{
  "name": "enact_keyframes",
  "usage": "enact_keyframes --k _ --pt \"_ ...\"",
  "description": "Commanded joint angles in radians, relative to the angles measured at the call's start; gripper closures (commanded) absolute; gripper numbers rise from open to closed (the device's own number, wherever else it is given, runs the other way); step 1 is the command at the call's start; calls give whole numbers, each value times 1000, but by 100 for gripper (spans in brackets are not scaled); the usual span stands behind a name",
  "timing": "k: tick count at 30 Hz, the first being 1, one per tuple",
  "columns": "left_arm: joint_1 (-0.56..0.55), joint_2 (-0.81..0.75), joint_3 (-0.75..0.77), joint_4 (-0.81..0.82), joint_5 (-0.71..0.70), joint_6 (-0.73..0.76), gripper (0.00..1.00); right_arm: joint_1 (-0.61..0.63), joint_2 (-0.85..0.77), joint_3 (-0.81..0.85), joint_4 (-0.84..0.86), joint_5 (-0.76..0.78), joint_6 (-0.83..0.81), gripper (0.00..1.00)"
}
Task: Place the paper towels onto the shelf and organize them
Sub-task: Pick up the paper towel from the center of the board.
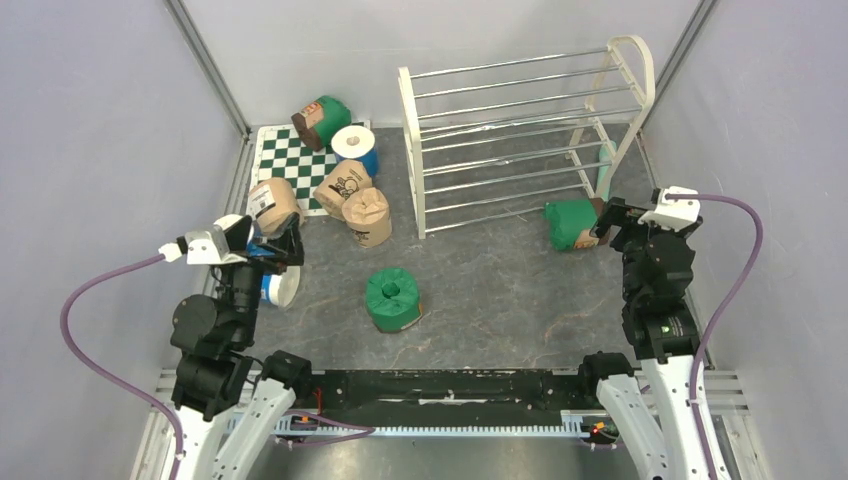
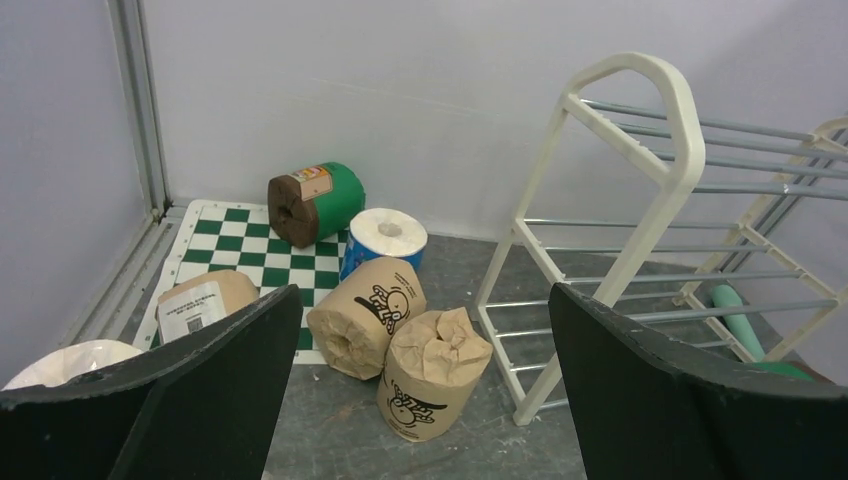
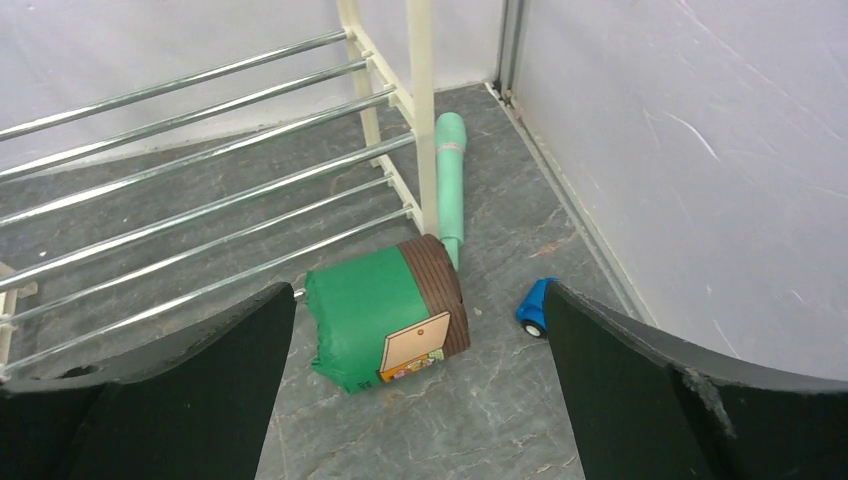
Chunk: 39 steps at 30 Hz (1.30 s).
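- The shelf (image 1: 412, 150) stood upright at the far side of the desk (image 1: 500, 290), its right end frame close to the far-right corner.
- A green roll (image 3: 370, 320) lay on its side on the desk just in front of the shelf's right end, its brown end facing the right edge.
- A second green roll (image 1: 393, 300) stood on end near the middle of the desk, well apart from the shelf.
- A third green roll (image 2: 315, 203) lay on its side on the checkered mat (image 2: 230, 250) in the far-left corner, with a white-and-blue roll (image 2: 385, 240) on end just beside it.
- A tan roll (image 2: 365, 315) lay on its side at the mat's near edge. An upright tan roll (image 2: 430, 375) stood just beside it on the desk, and a third tan roll (image 1: 273, 203) sat nearer the left edge.
- Another white-and-blue roll (image 1: 282, 288) lay by the left edge, partly under the left arm.
- The left gripper (image 1: 278, 243) hovered there, its fingers (image 2: 200, 380) spread wide and grasping nothing.
- The right gripper (image 1: 608, 222) hung over the first green roll, its fingers (image 3: 650, 390) released and empty.
- A blue toy car (image 3: 533, 305) sat near the right edge, and a mint-green tube (image 3: 450, 160) lay by the shelf's right foot.
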Motion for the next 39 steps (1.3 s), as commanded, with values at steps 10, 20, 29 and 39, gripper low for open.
enact_keyframes --k 10,20,29,39 --pt "-4 50 18 -31 25 4 0 9 84 10 -8 -210 -8 2" --pt "-4 107 15 -130 64 -90 0 18 205 9 -44 -492 7 2" --pt "-4 198 -30 -182 141 -136 0 298 323 -35 -8 -455 22 2" --pt "-4 199 -48 -161 70 -71 0 703 526 30 59 -309 -49 2"
